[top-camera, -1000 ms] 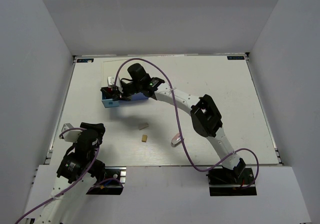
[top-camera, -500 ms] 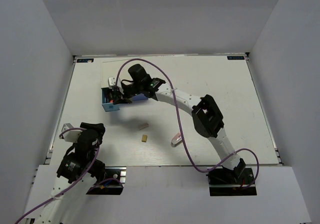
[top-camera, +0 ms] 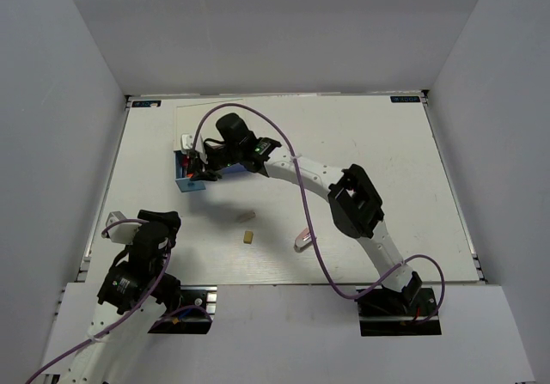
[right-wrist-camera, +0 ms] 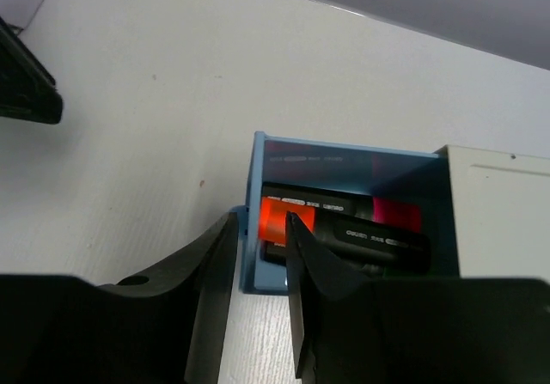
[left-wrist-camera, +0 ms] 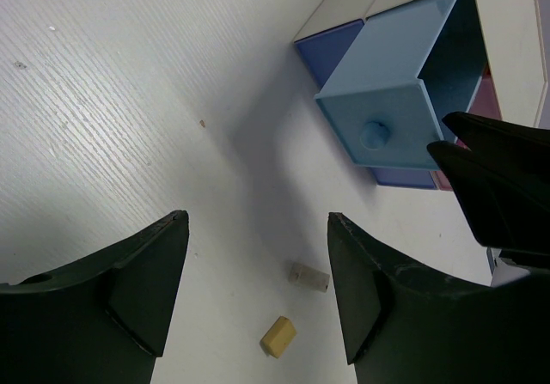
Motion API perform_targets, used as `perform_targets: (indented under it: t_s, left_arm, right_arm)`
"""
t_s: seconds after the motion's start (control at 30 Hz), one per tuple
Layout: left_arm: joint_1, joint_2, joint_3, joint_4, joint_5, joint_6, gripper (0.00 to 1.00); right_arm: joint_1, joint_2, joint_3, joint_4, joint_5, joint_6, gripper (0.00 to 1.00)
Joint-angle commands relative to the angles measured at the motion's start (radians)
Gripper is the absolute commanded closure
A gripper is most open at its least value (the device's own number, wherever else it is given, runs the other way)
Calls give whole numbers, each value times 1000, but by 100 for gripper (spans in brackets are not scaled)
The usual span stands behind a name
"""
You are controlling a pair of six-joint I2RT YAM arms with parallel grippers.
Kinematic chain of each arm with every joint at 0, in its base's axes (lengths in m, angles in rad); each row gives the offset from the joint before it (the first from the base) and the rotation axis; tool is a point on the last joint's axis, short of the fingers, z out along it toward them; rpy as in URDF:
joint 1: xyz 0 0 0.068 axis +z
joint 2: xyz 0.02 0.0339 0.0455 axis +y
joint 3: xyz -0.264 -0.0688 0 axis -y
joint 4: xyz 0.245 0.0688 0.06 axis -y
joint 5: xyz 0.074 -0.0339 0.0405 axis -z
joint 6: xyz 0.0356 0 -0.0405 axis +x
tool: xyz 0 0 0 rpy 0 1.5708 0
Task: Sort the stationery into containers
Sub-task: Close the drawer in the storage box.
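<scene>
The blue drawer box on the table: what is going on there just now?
The right end effector is over the pulled-out light blue drawer, jaws slightly apart, above black markers lying inside. The left end effector hovers open near the front of the table, holding nothing. A tan eraser, a grey-white eraser and a white-pink piece lie loose on the table.
</scene>
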Motion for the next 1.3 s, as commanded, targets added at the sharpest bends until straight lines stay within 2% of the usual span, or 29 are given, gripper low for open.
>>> perform_targets:
  t_s: [0.0, 0.07, 0.33, 0.57, 0.63, 0.7, 0.73, 0.77, 0.8, 0.83, 0.87, 0.93, 1.1, 1.27]
  left_arm:
    - [-1, -3, -5, -4, -16, -11, 24]
    - [-1, -3, -5, -4, -16, -11, 24]
    - [-1, -13, -5, -4, -16, -11, 24]
    - [-1, -13, -5, -4, -7, -11, 24]
    - [-1, -13, -14, -4, -7, -11, 24]
    - [-1, -13, -14, 26, 3, -2, 30]
    - [-1, -13, -38, 45, 15, 7, 37]
    - [-1, -1, -49, 101, 33, 31, 46]
    - [-1, 0, -75, 141, 42, 45, 61]
    - [-1, 33, -87, 183, 64, 61, 67]
    - [-1, 53, -98, 274, 64, 90, 73]
    - [-1, 137, -114, 358, 78, 108, 77]
    - [8, 324, -132, 598, 101, 163, 77]
    - [8, 409, -132, 752, 135, 214, 69]
  right_arm:
    - [2, -46, 6, 77, 80, 19, 69]
    - [2, -24, 45, 78, 120, 20, 77]
    - [4, -12, 51, 150, 254, -6, 78]
    - [-1, -41, 5, 228, 249, -21, 63]
    - [-2, -72, -33, 280, 222, -18, 63]
    - [-6, -110, -90, 311, 208, -7, 63]
    - [-6, -130, -116, 337, 206, -6, 67]
    - [-9, -136, -130, 340, 209, -4, 81]
    - [-7, -168, -139, 339, 211, 16, 91]
    - [-13, -174, -145, 331, 219, 20, 99]
    - [-19, -185, -164, 328, 229, 36, 100]
    - [-36, -233, -185, 318, 243, 71, 100]
    - [-105, -361, -283, 255, 252, 85, 100]
    - [-185, -469, -358, 143, 260, 85, 100]
